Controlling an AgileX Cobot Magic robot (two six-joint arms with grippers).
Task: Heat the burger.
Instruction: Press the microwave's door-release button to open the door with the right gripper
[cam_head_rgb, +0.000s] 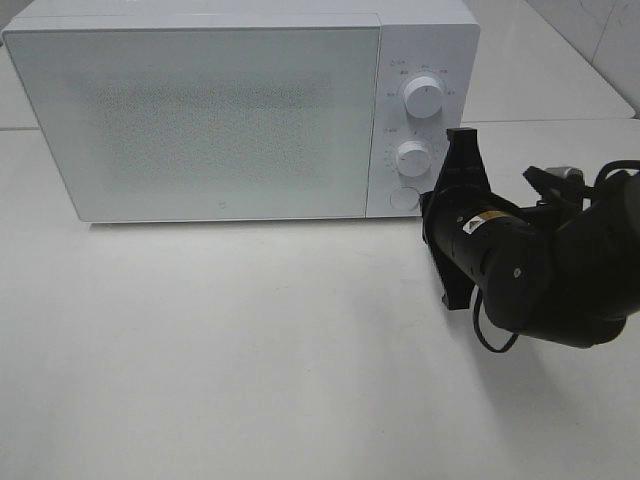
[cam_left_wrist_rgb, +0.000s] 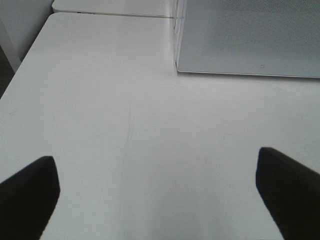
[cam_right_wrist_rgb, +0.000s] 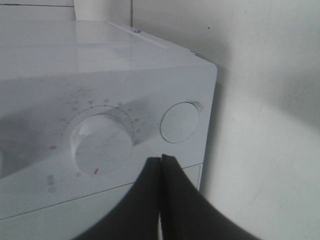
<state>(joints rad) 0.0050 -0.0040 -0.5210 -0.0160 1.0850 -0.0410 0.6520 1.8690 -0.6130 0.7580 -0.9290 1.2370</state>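
The burger is not in view in any frame. The white microwave (cam_head_rgb: 200, 110) stands at the back with its frosted door closed. My right gripper (cam_head_rgb: 432, 203) is shut with nothing in it, its tips just in front of the control panel. In the right wrist view the right gripper (cam_right_wrist_rgb: 161, 161) sits between the lower knob (cam_right_wrist_rgb: 100, 145) and the round button (cam_right_wrist_rgb: 180, 122); whether it touches the panel I cannot tell. My left gripper (cam_left_wrist_rgb: 157, 190) is open over bare table, short of the microwave's corner (cam_left_wrist_rgb: 180, 65). It does not show in the exterior high view.
The panel carries an upper knob (cam_head_rgb: 423, 97), a lower knob (cam_head_rgb: 412, 157) and a round button (cam_head_rgb: 403, 198). The white table (cam_head_rgb: 250, 350) spreads out in front of the microwave. The right arm's black body (cam_head_rgb: 540, 270) hangs over the table's right side.
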